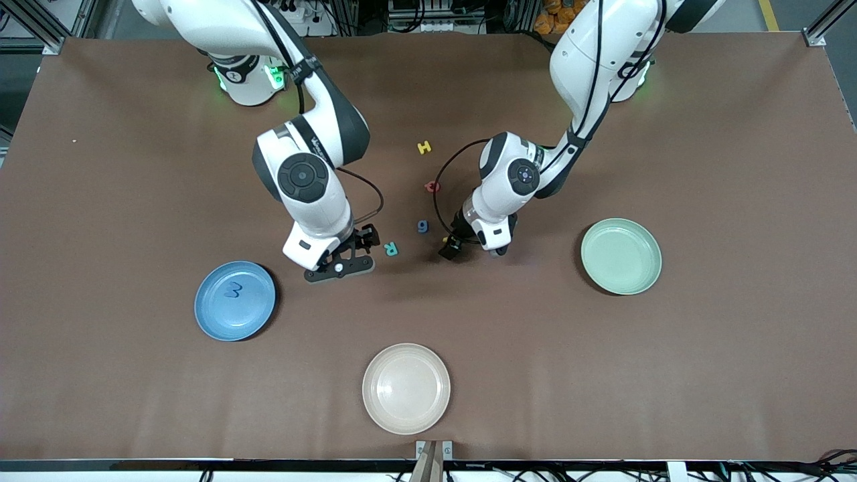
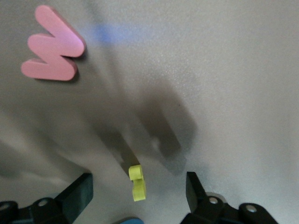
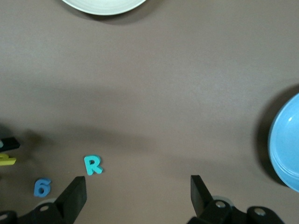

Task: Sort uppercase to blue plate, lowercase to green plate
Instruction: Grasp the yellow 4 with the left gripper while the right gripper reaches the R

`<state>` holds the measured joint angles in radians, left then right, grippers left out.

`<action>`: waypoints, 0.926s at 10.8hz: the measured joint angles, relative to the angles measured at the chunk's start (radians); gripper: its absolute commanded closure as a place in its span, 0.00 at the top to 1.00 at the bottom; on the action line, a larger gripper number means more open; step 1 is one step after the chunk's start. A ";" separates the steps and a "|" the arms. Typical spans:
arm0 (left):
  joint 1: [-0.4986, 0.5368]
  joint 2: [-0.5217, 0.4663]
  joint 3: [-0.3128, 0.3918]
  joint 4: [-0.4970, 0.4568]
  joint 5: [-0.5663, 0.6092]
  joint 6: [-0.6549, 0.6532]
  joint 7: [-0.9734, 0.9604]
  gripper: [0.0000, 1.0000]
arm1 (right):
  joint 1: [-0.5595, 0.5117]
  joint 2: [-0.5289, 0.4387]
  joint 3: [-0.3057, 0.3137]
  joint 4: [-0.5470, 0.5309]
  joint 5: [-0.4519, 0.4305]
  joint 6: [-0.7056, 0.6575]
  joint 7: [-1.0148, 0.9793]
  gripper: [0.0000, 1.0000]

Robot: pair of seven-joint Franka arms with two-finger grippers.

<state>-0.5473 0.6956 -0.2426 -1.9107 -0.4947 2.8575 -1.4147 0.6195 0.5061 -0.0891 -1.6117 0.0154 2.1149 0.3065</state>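
Cream plate (image 1: 406,388) nearest, bare. Left claw (image 2: 135,186) low over bench (image 1: 602,375), jaws wide astride tiny yellow h (image 2: 137,183) (light soft foam; pinch its flat sides). Right claw (image 3: 138,191) open, empty, beside teal R (image 3: 93,164).

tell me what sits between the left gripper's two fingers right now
A small yellow h lies on the table between the left gripper's open fingers, untouched by either; the left wrist view shows it.
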 measured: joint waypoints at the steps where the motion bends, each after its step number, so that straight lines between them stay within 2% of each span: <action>1: 0.000 0.000 0.000 -0.001 0.000 0.000 0.000 0.74 | 0.001 0.011 0.000 -0.005 0.000 0.022 0.013 0.99; 4: -0.003 0.000 0.000 -0.002 0.000 0.000 0.000 0.63 | 0.027 0.058 0.001 -0.011 0.000 0.095 0.075 0.94; 8: -0.005 0.000 0.000 -0.002 0.000 0.002 0.000 0.45 | 0.032 0.082 0.004 -0.057 0.000 0.162 0.124 0.79; 10: -0.007 -0.001 0.000 -0.001 0.000 0.008 0.001 0.30 | 0.035 0.090 0.026 -0.064 0.000 0.170 0.176 0.79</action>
<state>-0.5547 0.6950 -0.2426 -1.9118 -0.4947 2.8653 -1.4141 0.6548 0.5965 -0.0631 -1.6752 0.0156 2.2852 0.4825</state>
